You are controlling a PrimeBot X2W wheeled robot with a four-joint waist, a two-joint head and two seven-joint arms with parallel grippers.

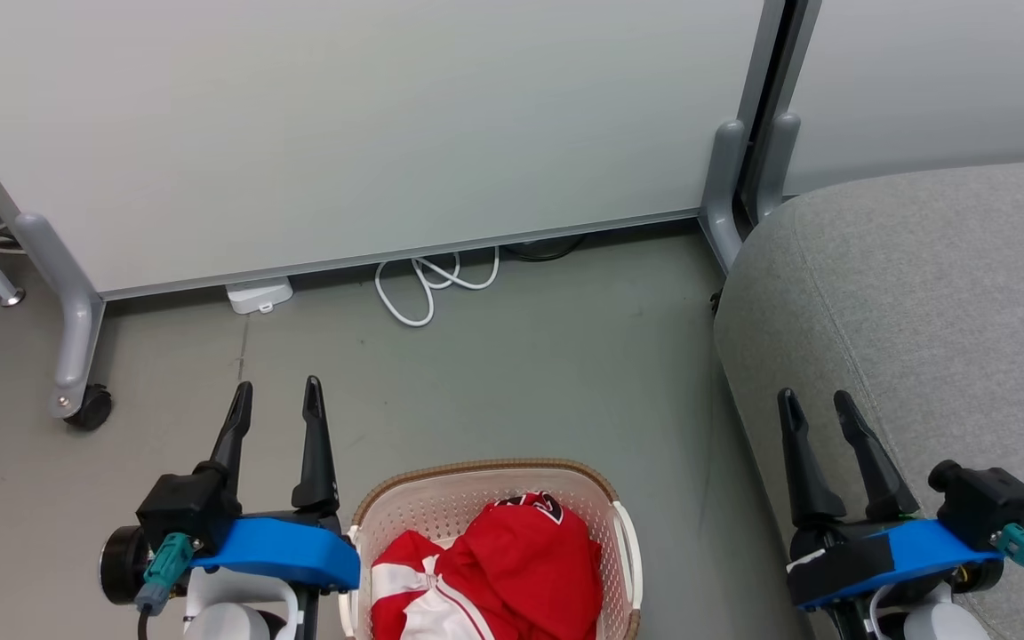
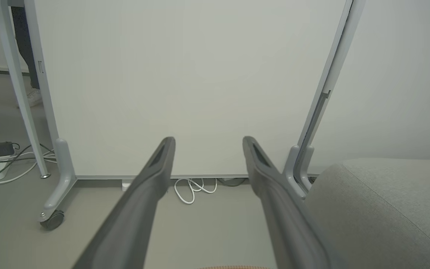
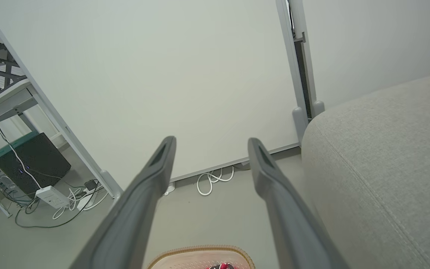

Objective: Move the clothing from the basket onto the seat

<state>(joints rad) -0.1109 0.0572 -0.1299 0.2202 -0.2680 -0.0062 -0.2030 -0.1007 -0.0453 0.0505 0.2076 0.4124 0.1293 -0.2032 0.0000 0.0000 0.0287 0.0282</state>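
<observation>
The clothing (image 1: 521, 560) is soft red cloth. The basket (image 1: 423, 516) is perforated cream plastic with a woven-look brown rim. The seat (image 1: 921, 293), at right, is matt grey fabric. The floor (image 1: 521, 373) is smooth and matt.

The grey floor (image 1: 512, 373) bears the basket (image 1: 485, 468), the seat (image 1: 921, 293) and a white cable (image 1: 428, 286).

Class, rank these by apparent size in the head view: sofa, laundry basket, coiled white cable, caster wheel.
sofa
laundry basket
coiled white cable
caster wheel
The sofa and laundry basket are cropped by the frame.
</observation>
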